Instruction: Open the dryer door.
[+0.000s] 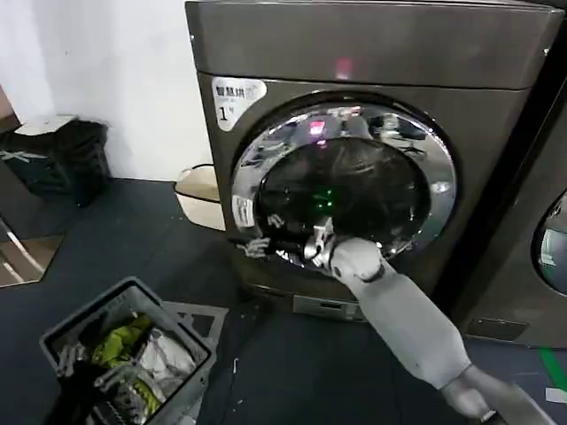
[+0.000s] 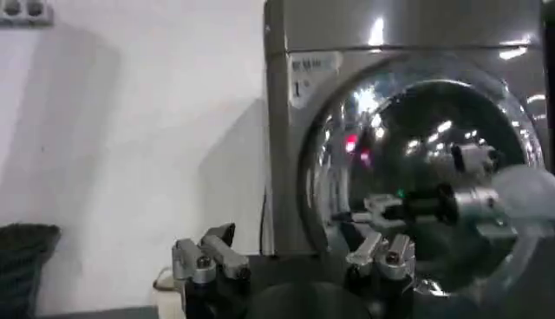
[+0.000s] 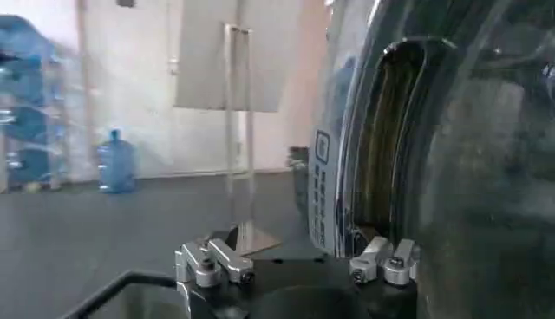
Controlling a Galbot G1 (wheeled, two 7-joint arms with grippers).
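Right end effector hooked at the dryer door's left edge, pull not finished.

Dryer [image 1: 372, 53] sits on the floor dead ahead, sticker "1" top left, neighbouring machine [image 1: 540, 257] to its right. Dryer door [image 1: 354, 177] still looks shut in my right wrist view: handle recess showing in the door's rim. Laundry basket [image 1: 124, 354] on the floor, lower left, well apart. Right end effector [image 1: 266, 244] is at the door's lower-left rim, fingers [image 3: 381, 260] spread, one tucked into the handle recess. Left end effector [image 2: 295, 260] hangs back facing the machine, spread, idle. Next, I'd say: pull outward, swing along the hinge arc, watch for slip-off.
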